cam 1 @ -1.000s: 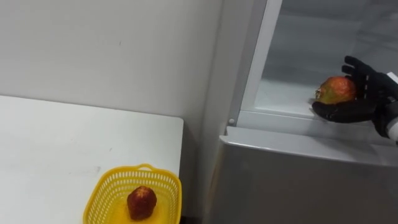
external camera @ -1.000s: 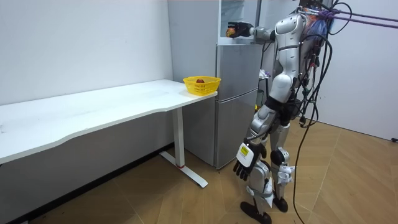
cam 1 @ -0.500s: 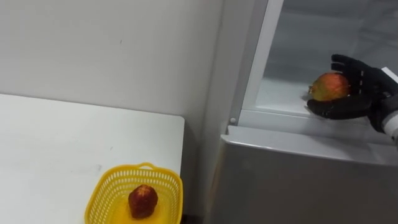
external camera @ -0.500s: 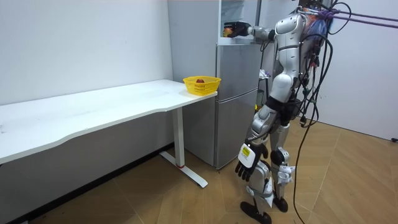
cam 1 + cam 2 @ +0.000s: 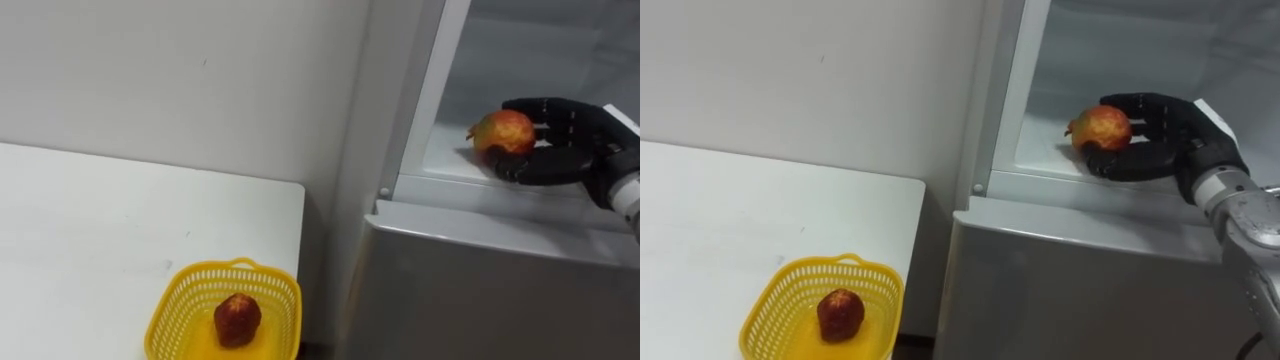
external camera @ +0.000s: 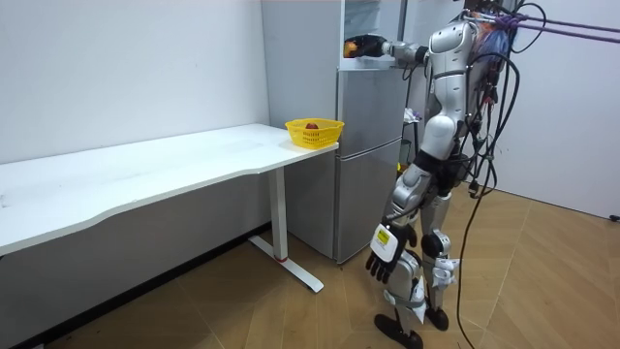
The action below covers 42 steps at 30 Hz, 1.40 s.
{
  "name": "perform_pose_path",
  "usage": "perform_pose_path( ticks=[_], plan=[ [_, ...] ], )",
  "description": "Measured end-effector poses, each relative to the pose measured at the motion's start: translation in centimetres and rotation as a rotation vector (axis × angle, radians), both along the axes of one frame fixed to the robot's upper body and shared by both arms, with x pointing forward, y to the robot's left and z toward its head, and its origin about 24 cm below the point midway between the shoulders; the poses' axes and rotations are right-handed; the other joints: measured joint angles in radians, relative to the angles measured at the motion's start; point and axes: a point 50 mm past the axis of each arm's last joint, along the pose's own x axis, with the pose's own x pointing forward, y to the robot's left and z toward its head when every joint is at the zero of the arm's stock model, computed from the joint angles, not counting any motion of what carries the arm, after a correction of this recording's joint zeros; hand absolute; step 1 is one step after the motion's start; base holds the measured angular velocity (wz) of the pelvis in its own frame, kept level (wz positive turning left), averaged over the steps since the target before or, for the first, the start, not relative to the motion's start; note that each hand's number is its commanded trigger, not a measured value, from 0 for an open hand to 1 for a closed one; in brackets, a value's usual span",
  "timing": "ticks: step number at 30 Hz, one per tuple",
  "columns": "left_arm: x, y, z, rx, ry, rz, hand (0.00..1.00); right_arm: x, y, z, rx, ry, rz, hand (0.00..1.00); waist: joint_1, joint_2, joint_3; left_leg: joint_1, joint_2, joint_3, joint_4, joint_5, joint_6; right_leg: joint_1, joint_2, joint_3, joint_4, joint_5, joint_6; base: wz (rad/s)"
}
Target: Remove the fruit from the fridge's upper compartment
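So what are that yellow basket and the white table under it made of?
Yellow basket: probably moulded plastic, judging by its uniform bright colour, slight gloss and regular lattice of slots. Table: the top looks like white laminate or coated board, smooth and matte with a thin square edge. Its core cannot be told.

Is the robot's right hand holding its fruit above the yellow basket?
No, the right hand grips the fruit inside the upper fridge, away from the basket.
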Motion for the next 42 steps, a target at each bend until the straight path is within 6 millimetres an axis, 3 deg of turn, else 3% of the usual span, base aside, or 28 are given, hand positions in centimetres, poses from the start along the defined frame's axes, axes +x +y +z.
perform_pose_path(
  ticks=[18,22,26,31,36,42],
  plan=[
    [0.7,0.1,0.1,0.004,-0.021,-0.002,0.0,0.0,0.0,0.3,0.079,-0.022,0.004,1.0,0.003,0.002,-0.0013,-0.004,-0.001,0.001,-0.002,0.0,0.0,-0.003,0.001,0.001,-0.001,0.0,0.0,0.0],
    [1.1,0.0,0.0,0.004,-0.029,-0.005,0.0,0.0,1.4,1.6,0.07,-0.087,0.04,1.0,0.004,0.019,0.0008,0.002,-0.001,0.007,-0.002,0.0,0.001,-0.003,0.002,0.004,-0.002,0.0,0.0,-0.01],
    [1.5,-0.3,0.0,0.013,-0.039,-0.028,0.0,-0.2,2.9,1.7,0.065,-0.124,0.063,1.0,0.004,0.042,0.006,0.007,-0.001,0.016,-0.002,0.0,0.001,0.004,0.003,0.01,-0.003,0.0,0.0,-0.01],
    [1.8,-0.4,-0.1,0.025,-0.061,-0.033,0.0,-2.1,5.0,0.5,-0.064,-0.174,0.09,1.0,0.003,0.063,-0.0033,0.006,0.0,0.029,-0.004,0.003,0.003,-0.009,0.002,0.031,-0.002,0.0,0.0,-0.06],
    [1.2,-1.0,-0.4,0.009,-0.053,-0.026,0.0,-3.7,6.0,-0.2,-0.123,-0.239,0.071,1.0,-0.006,0.057,-0.0013,0.02,0.001,0.046,-0.024,0.007,0.004,-0.008,0.002,0.04,-0.002,0.0,0.0,-0.1],
    [1.2,-1.4,-0.5,0.004,-0.06,-0.024,0.0,-6.3,7.6,0.9,-0.137,-0.395,0.058,1.0,-0.025,0.055,0.0036,0.037,0.003,0.069,-0.034,0.007,0.004,-0.006,0.002,0.062,-0.002,0.001,-0.001,-0.11]
  ],
)
